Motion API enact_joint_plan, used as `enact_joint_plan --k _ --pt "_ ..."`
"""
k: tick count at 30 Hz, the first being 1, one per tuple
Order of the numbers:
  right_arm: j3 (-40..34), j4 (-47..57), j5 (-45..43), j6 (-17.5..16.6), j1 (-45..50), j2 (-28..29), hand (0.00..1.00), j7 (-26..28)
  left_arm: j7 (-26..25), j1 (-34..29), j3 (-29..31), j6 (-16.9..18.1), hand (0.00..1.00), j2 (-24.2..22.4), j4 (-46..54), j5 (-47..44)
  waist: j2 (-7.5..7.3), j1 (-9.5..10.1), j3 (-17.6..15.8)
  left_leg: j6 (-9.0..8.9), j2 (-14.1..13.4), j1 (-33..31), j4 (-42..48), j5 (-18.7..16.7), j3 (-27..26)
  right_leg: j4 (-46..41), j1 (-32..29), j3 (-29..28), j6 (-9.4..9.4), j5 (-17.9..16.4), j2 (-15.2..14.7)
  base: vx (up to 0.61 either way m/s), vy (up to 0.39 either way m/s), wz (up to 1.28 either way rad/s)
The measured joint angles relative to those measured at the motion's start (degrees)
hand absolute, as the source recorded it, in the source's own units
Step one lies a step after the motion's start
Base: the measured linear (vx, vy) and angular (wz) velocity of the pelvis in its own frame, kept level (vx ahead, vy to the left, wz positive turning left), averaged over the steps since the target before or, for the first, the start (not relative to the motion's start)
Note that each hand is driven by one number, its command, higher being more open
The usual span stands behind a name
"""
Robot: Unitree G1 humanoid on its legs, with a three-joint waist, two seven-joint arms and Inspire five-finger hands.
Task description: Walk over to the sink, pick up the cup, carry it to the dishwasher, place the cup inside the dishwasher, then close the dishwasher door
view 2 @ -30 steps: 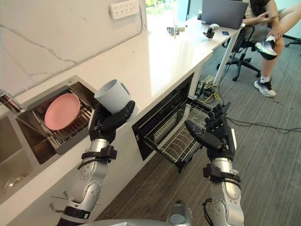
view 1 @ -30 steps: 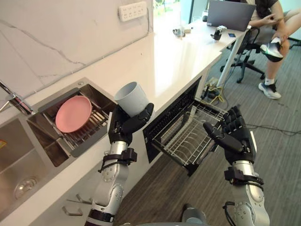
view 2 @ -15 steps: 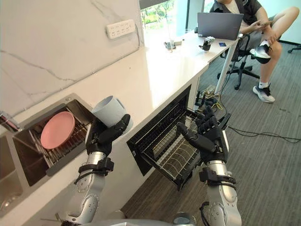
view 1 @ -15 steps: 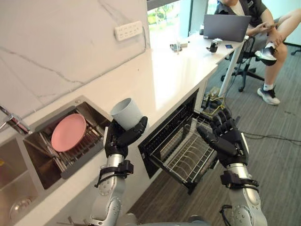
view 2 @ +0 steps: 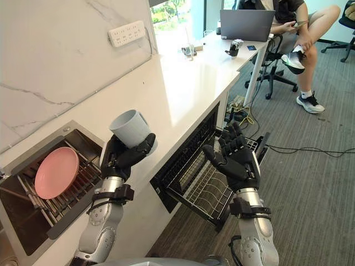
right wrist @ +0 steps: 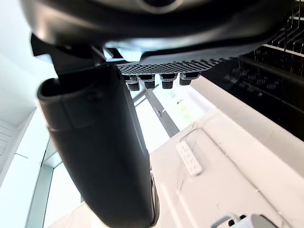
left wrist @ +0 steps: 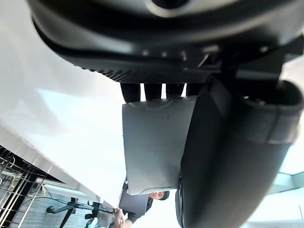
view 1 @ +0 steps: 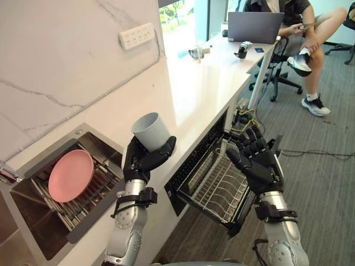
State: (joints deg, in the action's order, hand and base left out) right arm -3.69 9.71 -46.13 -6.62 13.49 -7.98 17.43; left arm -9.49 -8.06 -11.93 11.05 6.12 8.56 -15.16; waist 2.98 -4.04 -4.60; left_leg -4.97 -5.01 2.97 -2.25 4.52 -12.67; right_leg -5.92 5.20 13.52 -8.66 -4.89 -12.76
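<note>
Room: kitchen bench (view 1: pixel 194 83) along a marbled wall, with carpet below. A person sits by a laptop (view 1: pixel 252 26) at 1 o'clock, well apart from the work.
Cup: grey cup (view 1: pixel 151 130), mouth up and tipped a little. It is held in the air above the bench's front edge, between sink and dishwasher.
Left robot hand: left robot hand (view 1: pixel 143 160) has fingers and thumb curled round the cup's lower half. Its wrist view shows the cup's wall pinched between them.
Right robot hand: right robot hand (view 1: pixel 256 163) has fingers straight and spread and holds nothing. It hovers over the rack, at 4 o'clock from the cup.
Done: judging by the cup off the bench and in hand, the walk to the sink and the pick-up are finished. The carry looks under way.
Left: bring the cup over the rack, set it inside, let go, then shut the door.
Sink: sink (view 1: pixel 94 219) at 8 o'clock from the cup holds a pink plate (view 1: pixel 70 175) leaning on a slatted drainer.
Dishwasher: dishwasher (view 1: pixel 194 166) sits under the bench at 5 o'clock, pulled open. Its wire rack (view 1: pixel 216 188) seems to hold nothing, though the right robot hand hides part of it.
</note>
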Motion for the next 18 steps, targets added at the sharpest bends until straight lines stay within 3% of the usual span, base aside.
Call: enact_joint_plan --k 8,18 --pt "2.4 0.7 -2.2 3.3 -2.2 -2.2 1.0 6.8 0.1 3.4 -0.9 0.0 0.0 3.4 0.0 12.4 -1.33 0.15 0.4 0.16 0.0 0.1 -1.5 0.9 -0.4 1.6 -0.1 -0.2 0.01 1.4 0.4 -0.01 0.004 -0.02" --pt "7.0 0.8 -0.2 5.6 -4.7 -5.9 1.0 6.7 2.6 4.9 -2.8 0.0 0.0 5.6 0.0 17.8 -1.74 0.37 0.6 0.36 0.1 0.0 -2.7 2.2 0.2 2.4 0.0 0.4 0.0 2.2 0.6 -0.03 0.007 0.03"
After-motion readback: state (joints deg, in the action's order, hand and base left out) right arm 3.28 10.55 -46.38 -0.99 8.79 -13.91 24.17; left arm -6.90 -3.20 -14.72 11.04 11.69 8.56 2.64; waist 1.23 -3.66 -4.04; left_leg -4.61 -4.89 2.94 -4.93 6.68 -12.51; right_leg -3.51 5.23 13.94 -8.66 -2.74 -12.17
